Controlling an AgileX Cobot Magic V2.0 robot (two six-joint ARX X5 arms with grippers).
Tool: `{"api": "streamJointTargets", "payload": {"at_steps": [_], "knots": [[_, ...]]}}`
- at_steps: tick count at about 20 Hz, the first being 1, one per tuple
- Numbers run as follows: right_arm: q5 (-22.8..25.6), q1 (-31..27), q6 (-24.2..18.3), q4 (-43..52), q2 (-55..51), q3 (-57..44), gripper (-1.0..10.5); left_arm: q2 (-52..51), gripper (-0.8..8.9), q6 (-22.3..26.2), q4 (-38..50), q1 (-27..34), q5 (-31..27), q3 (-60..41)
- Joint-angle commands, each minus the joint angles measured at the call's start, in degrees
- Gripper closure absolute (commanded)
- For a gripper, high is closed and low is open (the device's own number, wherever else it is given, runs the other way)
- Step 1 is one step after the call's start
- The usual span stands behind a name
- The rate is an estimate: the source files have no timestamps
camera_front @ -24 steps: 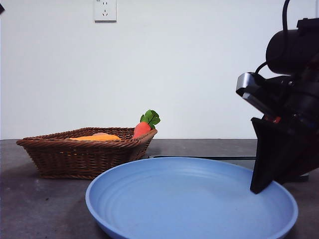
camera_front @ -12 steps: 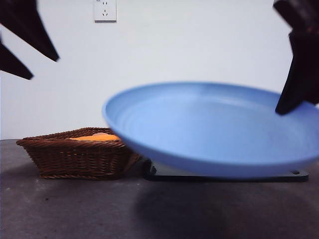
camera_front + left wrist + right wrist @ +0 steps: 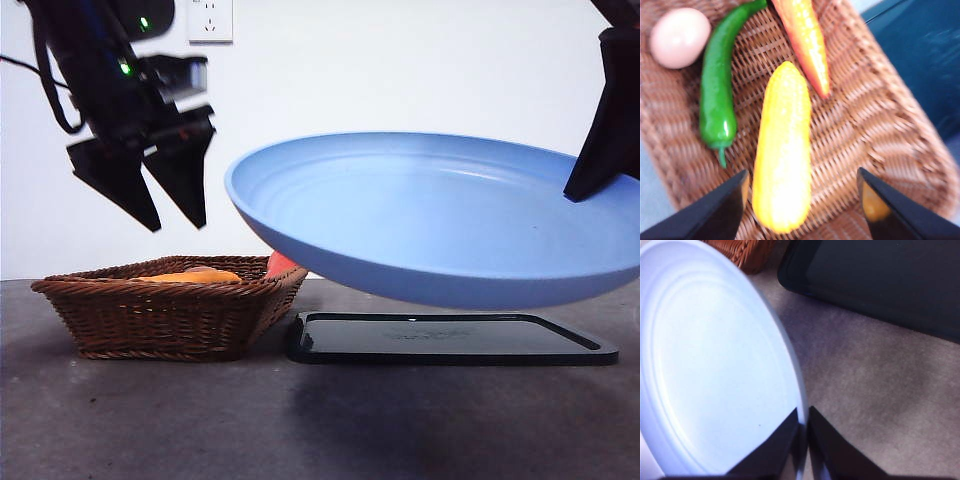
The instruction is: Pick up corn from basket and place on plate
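The corn (image 3: pixel 782 150) lies lengthwise in the wicker basket (image 3: pixel 160 315), its orange-yellow top just showing over the rim (image 3: pixel 190 276) in the front view. My left gripper (image 3: pixel 165 205) hovers open above the basket, its jaws on either side of the cob's near end (image 3: pixel 802 200) in the left wrist view. The blue plate (image 3: pixel 450 225) hangs tilted in the air over the black tray. My right gripper (image 3: pixel 804 432) is shut on the plate's rim (image 3: pixel 795 390) at the front view's right edge.
In the basket beside the corn lie a green pepper (image 3: pixel 715 95), a carrot (image 3: pixel 805 40) and a peach-coloured egg (image 3: pixel 679 37). A flat black tray (image 3: pixel 450 338) sits on the table right of the basket, under the plate.
The left gripper has come down from the top left corner to just above the basket. The plate has risen slightly and shifted right in the right gripper's hold.
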Motion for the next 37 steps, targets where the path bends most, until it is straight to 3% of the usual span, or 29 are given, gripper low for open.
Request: {"api": "streamJointTargets", "payload": {"at_steps": [1,13,20,28,32,37], "knots": [[-0.35,0.17,0.59,0.57,0.22,0.59,9.4,3.74,4.62,1.79,0.09,-0.24,-0.87,2.78],[-0.31,0.17,0.55,0.72,0.28,0.59,9.4,12.96,4.66,2.82,2.38,-0.24,-2.05,2.86],[-0.13,0.17,0.57,0.79,0.28,0.59,9.4,13.00,6.21,2.36,3.02,-0.24,-2.21,2.86],[-0.07,-0.28,1.31,1.01,0.35,0.59,9.4,12.09,6.51,0.79,2.21,-0.04,-1.84,5.27],[-0.09,-2.51,2.36,1.55,2.67,0.59,9.4,7.52,6.51,-0.59,1.25,-0.17,1.38,8.35],[-0.35,-6.91,4.79,5.86,10.88,0.59,9.4,-0.74,6.51,-4.11,0.68,-0.22,12.48,8.57]]}}
